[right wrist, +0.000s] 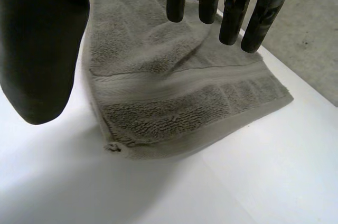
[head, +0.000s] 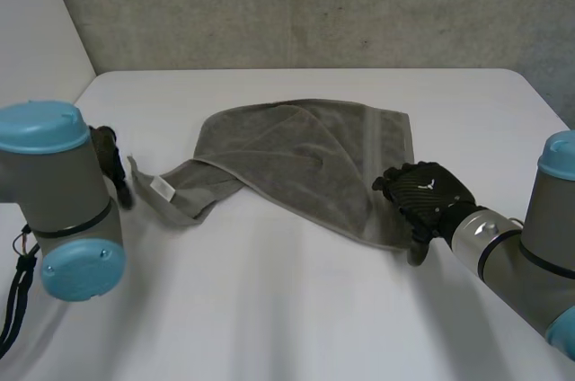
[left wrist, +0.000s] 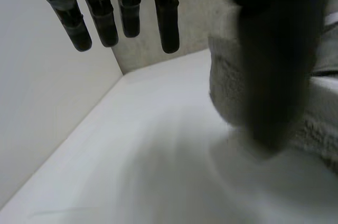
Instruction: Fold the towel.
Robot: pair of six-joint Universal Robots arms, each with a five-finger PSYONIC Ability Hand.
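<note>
Left hand (head: 111, 163) near white label (head: 163, 187) on towel (head: 296, 161).

You're looking at a grey-brown towel (head: 296, 161), a plain smoother band (right wrist: 174, 84) across its looped pile, with a white label (head: 163, 187). Table (head: 269, 309) white. Left hand (head: 110, 158) and right hand (head: 429, 194) black, arms (head: 63, 190) grey, caps (head: 40, 125) light blue. Wall (head: 314, 4) speckled grey.

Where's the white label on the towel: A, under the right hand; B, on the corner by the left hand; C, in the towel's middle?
B: the white label sits on the drawn-out corner of the grey towel nearest the left hand.
</note>
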